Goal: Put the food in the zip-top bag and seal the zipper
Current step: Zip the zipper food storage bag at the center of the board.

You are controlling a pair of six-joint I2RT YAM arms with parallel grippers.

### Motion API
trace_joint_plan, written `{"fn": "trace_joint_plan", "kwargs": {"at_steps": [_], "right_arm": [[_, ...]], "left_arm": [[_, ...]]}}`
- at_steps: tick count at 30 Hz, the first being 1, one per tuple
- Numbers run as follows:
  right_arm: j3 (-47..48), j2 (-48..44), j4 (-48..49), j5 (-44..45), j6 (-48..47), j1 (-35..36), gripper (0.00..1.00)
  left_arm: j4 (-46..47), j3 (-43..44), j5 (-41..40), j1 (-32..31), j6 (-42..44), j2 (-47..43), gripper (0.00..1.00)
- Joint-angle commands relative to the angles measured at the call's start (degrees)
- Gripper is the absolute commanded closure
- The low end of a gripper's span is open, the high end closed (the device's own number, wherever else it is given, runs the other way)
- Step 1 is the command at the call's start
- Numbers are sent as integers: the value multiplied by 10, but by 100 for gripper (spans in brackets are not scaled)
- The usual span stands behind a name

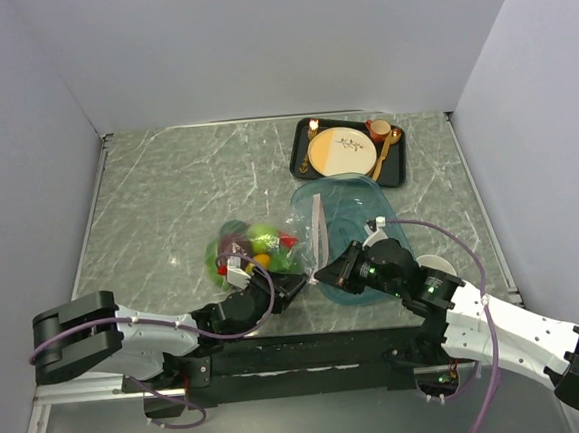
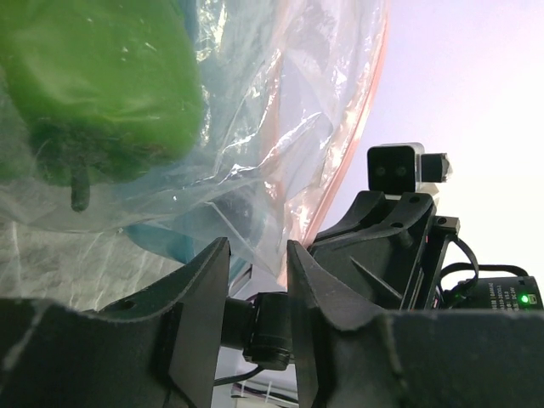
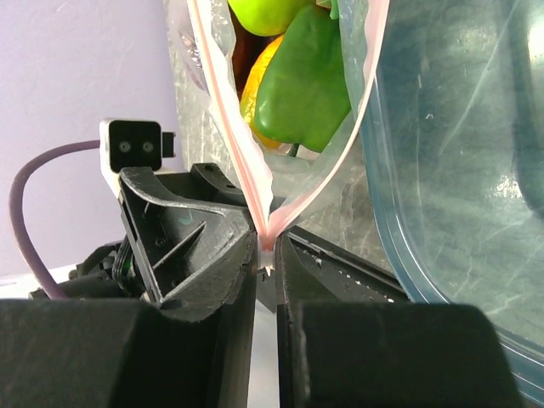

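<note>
The zip-top bag (image 1: 271, 240) lies mid-table with the food (image 1: 255, 247) inside: green peppers, orange, red and dark pieces. In the right wrist view a green pepper (image 3: 306, 76) and an orange piece (image 3: 257, 93) show through the open mouth. The pink zipper (image 1: 318, 226) runs up from the near corner. My right gripper (image 1: 323, 272) (image 3: 266, 253) is shut on the zipper's (image 3: 228, 127) near end, where its two sides meet. My left gripper (image 1: 297, 284) (image 2: 257, 255) stands slightly open, the bag's (image 2: 280, 127) corner hanging beyond its fingers, next to the right gripper.
A translucent teal tray (image 1: 364, 206) (image 3: 450, 170) lies under the bag's right side. A black tray (image 1: 305, 160) with a tan plate, gold cutlery and a cup stands at the back. Grey walls enclose the table on three sides.
</note>
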Motion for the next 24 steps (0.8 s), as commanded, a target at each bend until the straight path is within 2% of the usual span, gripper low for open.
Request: {"fn": "trace_joint_plan", "kwargs": {"at_steps": [1,9,12,16,21,24], "right_arm": [[-2,-5,5,-2,-9,3,100],[1,6,8,-1,-15,3,100],[4,9,6,0,-17,2,100],[5,9,3,0,-19,3,100],[5,10,2,-3,-21,3,100],[5,12,3,-4,-21,3,100]], "left_arm": [[51,0,-9,-2,2,9,61],[58,3,9,-2,-11,20,58],[63,0,7,-2,-14,20,61],[60,3,6,-2,-12,20,72],[64,3,7,-2,-9,21,74],[62,3,8,-2,-10,21,80]]}}
